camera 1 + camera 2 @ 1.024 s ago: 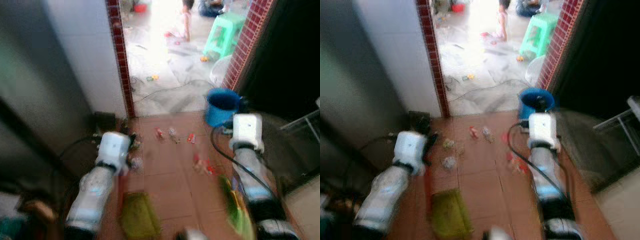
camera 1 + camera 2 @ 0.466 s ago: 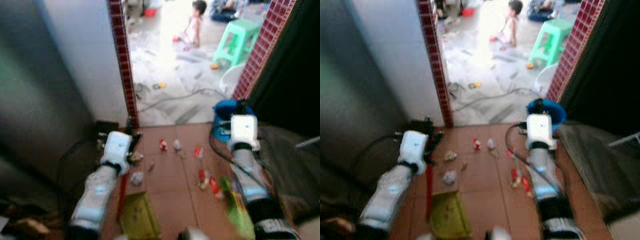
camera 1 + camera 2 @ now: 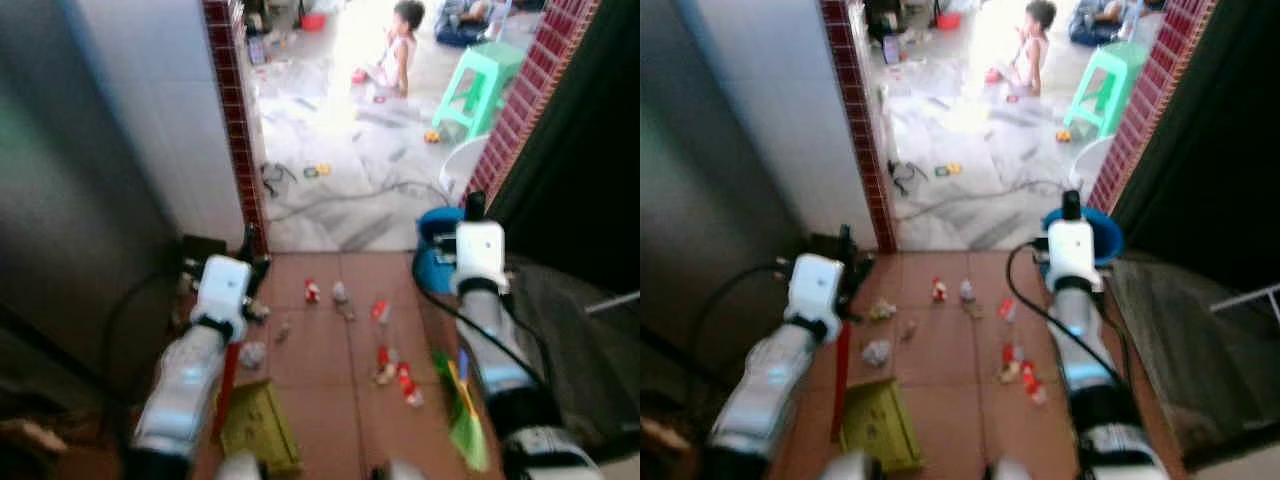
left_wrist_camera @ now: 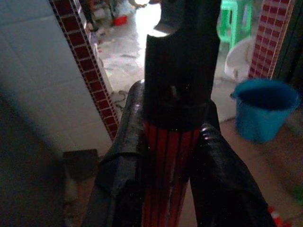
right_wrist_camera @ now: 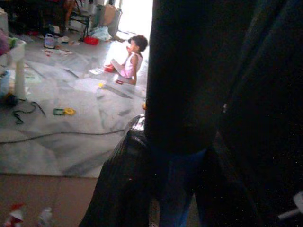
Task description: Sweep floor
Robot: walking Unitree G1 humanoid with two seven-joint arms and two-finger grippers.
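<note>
Setup step: left claw [image 4: 168, 156] gripped the dustpan [image 3: 256, 428] handle, right claw [image 5: 180, 189] gripped the broom [image 3: 462, 420]. Next: sweep litter [image 3: 385, 360] toward 8 o'clock into dustpan.

Scattered litter [image 3: 385, 350] on red tiles between arms; blue bucket [image 3: 436, 262] crowds doorway's right; cables [image 3: 330, 195] cross beyond.

No legible txt, labels or nos. anywhere; imgs blurred.

Terracotta tile floor [image 3: 320, 370] — scattered litter [image 3: 385, 360], yellow-green dustpan [image 3: 255, 428], blue bucket [image 3: 437, 255].
</note>
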